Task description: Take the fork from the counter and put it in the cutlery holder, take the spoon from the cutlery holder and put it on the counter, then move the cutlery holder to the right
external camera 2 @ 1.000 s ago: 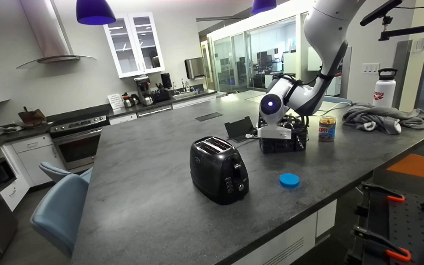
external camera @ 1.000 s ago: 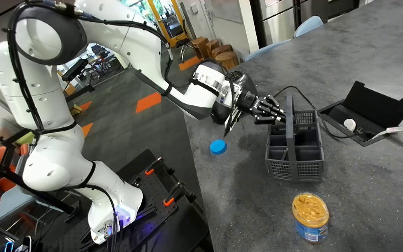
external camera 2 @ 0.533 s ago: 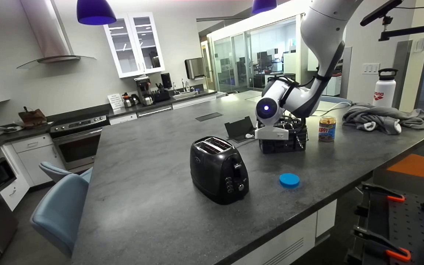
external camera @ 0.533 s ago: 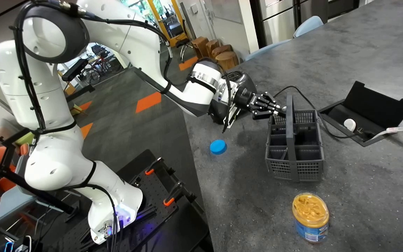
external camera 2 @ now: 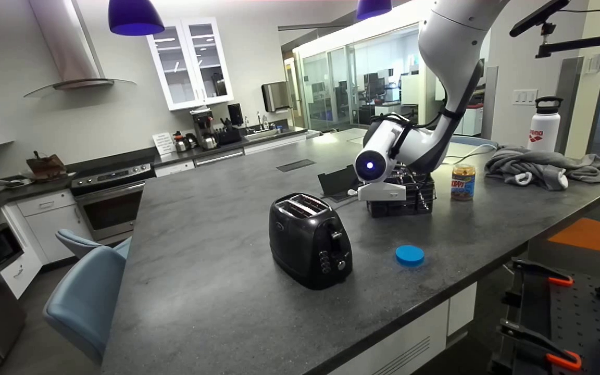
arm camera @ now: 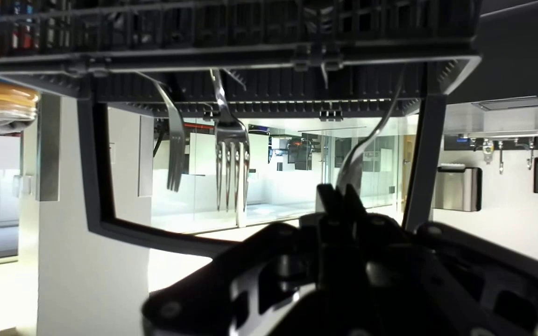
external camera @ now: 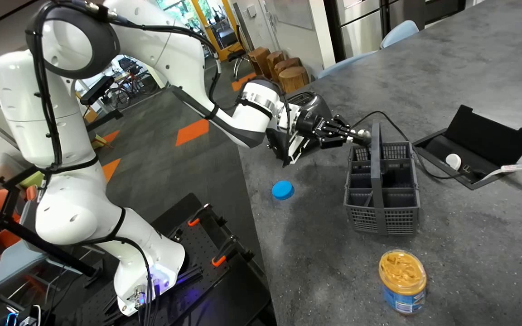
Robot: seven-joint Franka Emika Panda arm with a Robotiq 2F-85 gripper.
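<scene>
My closed hand [arm camera: 338, 193] holds the spoon [arm camera: 354, 163]; in an exterior view, the basket [external camera: 381, 220] around its handle is at five o'clock. Taking-out seems the step; next it needs lifting free, away from the tabletop [external camera: 483, 235].

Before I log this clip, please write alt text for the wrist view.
The shut hand overlaps a spoon jutting from the black cutlery holder; whether it grips it is unclear. The picture is upside down: two forks appear tines-down, framed by the holder's handle, with a peanut butter jar at the left edge.
</scene>
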